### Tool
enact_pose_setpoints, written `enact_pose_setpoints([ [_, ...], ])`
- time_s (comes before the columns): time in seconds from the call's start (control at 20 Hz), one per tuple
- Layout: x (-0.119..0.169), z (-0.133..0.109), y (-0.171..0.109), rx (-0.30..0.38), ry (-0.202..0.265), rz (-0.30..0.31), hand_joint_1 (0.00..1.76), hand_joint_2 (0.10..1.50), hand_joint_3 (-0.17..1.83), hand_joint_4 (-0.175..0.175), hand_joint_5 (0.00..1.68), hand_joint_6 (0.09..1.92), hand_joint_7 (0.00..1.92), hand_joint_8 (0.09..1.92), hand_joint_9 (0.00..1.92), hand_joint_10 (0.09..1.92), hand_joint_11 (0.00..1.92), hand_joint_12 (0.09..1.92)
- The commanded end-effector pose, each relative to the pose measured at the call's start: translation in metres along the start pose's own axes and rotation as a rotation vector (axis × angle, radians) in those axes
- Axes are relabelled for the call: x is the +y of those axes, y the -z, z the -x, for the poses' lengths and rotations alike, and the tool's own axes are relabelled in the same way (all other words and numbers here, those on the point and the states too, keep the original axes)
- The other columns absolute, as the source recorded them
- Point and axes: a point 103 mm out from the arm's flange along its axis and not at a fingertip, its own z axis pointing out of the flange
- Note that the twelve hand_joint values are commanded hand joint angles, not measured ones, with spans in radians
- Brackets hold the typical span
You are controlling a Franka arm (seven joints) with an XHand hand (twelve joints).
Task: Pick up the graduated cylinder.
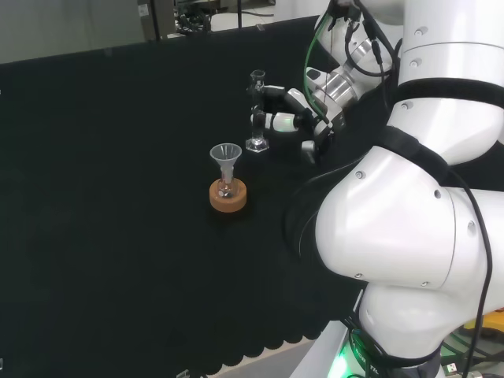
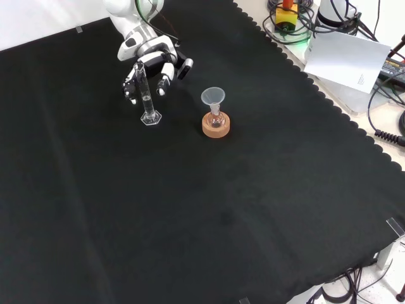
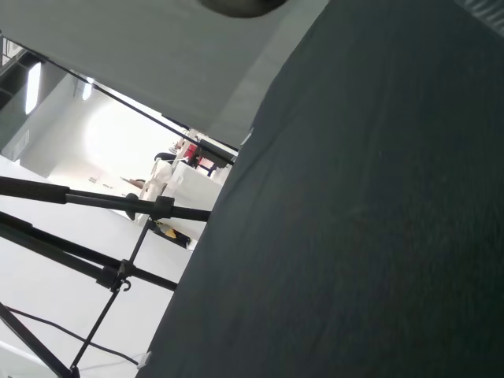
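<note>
1. In the front view, the black cloth (image 2: 209,215) lay bare nearest the camera.
2. Farther up stood a small flask (image 2: 216,119) in a brown cork ring (image 2: 216,126). A clear funnel (image 2: 213,97) sat in the top of the flask.
3. The cylinder (image 2: 145,95) stood just left of the flask in that view. It was upright on its flat foot, and the foot was on the cloth.
4. The hand (image 2: 152,66) was right behind the cylinder, up by its top part. Its fingers (image 2: 162,83) hung down and bent a little, on both sides of the tube. I could not tell if they touched it.
5. In the head view, the flask and ring (image 1: 228,196) were closer and the cylinder (image 1: 257,110) was behind them, a bit to the right. The hand (image 1: 287,118) reached to it from the right.
6. The flask with its funnel stood near the cylinder but apart from it, not between the hand and the cylinder.
7. At the far right edge of the front view, past the cloth, lay a sheet of paper (image 2: 348,58) and some cables (image 2: 297,19).
8. The wrist view looked over the dark cloth (image 3: 378,220) to black stand legs (image 3: 102,236) in the room beyond.
</note>
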Motion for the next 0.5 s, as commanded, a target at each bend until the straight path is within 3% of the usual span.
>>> enact_pose_setpoints([
  [0.05,0.0020,0.0007,-0.0027,0.010,-0.003,0.001,1.03,1.01,-0.17,-0.033,0.65,0.13,0.49,0.62,0.68,0.53,0.37,1.30],
  [0.5,0.0053,0.0031,-0.0002,0.035,0.000,0.009,1.05,1.02,-0.17,-0.025,0.67,0.20,0.52,0.59,0.70,0.49,0.37,1.29],
])
